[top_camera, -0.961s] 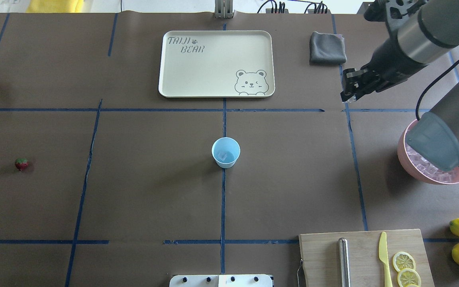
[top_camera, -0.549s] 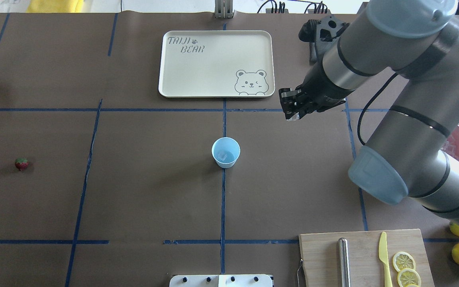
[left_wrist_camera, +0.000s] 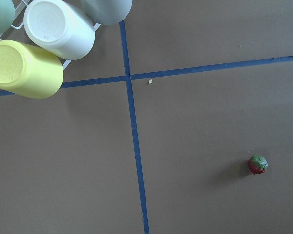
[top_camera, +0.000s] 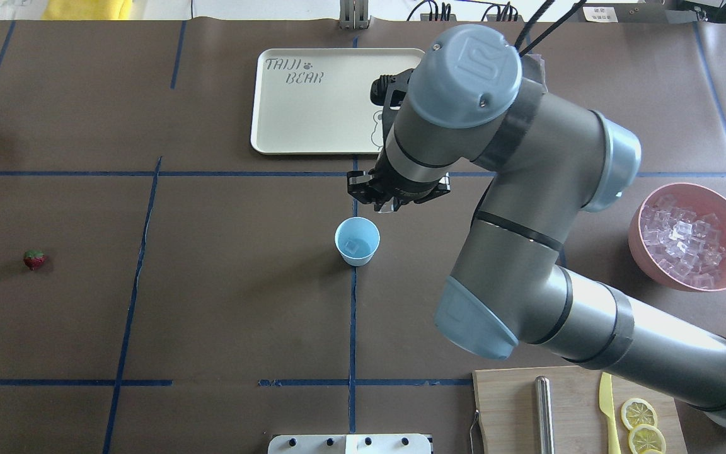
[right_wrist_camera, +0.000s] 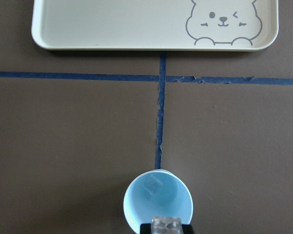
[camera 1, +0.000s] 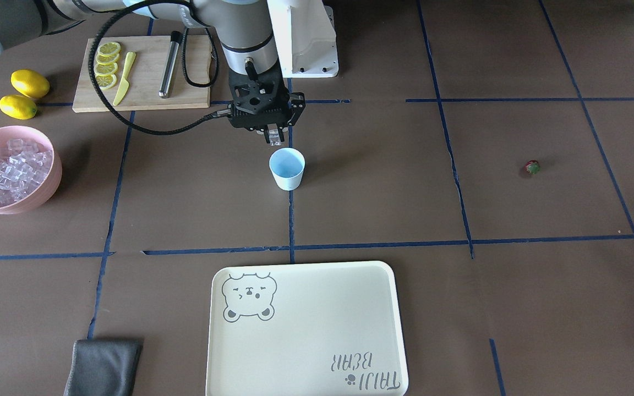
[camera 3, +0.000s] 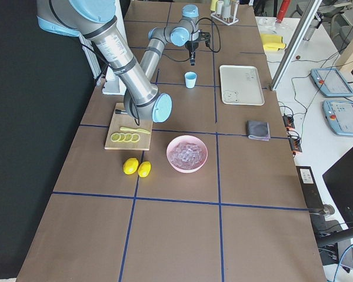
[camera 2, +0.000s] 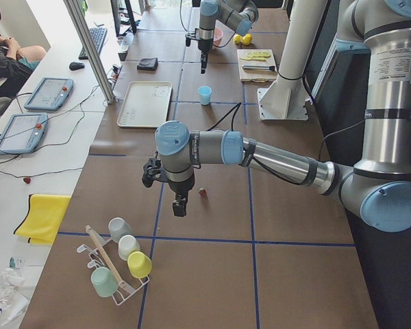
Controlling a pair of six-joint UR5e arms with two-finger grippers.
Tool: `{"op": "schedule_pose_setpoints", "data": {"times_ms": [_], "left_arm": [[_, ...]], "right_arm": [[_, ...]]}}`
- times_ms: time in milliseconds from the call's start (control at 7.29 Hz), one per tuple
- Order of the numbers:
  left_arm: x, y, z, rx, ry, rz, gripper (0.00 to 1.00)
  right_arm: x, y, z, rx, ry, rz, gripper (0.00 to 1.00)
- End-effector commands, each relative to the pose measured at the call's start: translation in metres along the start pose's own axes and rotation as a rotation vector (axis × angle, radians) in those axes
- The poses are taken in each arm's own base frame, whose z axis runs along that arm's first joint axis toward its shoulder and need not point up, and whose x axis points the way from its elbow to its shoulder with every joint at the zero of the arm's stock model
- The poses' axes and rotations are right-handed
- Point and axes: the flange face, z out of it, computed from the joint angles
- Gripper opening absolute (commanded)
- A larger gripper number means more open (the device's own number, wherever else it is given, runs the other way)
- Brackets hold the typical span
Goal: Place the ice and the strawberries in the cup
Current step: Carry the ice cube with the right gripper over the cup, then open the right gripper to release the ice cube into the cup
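The light-blue cup (top_camera: 357,241) stands at the table's centre with one ice cube (top_camera: 353,246) inside. My right gripper (top_camera: 388,205) hovers just behind and right of the cup, shut on a clear ice cube (right_wrist_camera: 166,225); in the right wrist view that cube sits at the cup's (right_wrist_camera: 158,202) near rim. More ice (top_camera: 684,243) fills the pink bowl (top_camera: 643,265) at the right. The strawberry (top_camera: 34,259) lies alone far left. My left gripper (camera 2: 179,205) hangs beside the strawberry (camera 2: 203,192); I cannot tell whether it is open or shut.
A cream bear tray (top_camera: 312,113) lies behind the cup. A grey cloth (camera 1: 102,367) lies by the tray. A cutting board (top_camera: 514,403) holds a knife, a steel rod and lemon slices; two lemons (camera 1: 29,83) lie beside it. A rack of mugs (camera 2: 120,264) stands far left.
My right arm has swung left from near the pink bowl to just beside the cup, carrying the ice cube. The bowl of ice is uncovered now. Cup and strawberry have not moved.
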Motion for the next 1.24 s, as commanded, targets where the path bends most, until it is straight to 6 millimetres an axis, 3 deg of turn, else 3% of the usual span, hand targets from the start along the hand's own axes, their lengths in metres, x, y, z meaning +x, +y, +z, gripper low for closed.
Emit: {"op": "schedule_pose_setpoints", "data": {"times_ms": [0,412,549,686,1098], "left_arm": [[0.002,-0.001,0.002,-0.004,0.000,0.005,1.00],[0.007,-0.002,0.008,-0.016,0.002,0.015,1.00],[0.007,-0.002,0.008,-0.016,0.002,0.015,1.00],[0.008,-0.003,0.009,-0.018,0.002,0.017,1.00],[0.008,-0.003,0.009,-0.018,0.002,0.017,1.00]], "right_arm": [[-0.024,0.007,0.038,-0.009,0.062,0.001,0.00],[-0.026,0.023,0.058,-0.009,0.092,-0.020,0.02],[-0.021,0.023,0.063,-0.010,0.104,-0.037,0.86],[-0.020,0.023,0.062,0.000,0.107,-0.052,1.00],[-0.021,0.022,0.058,0.007,0.100,-0.068,1.00]]}}
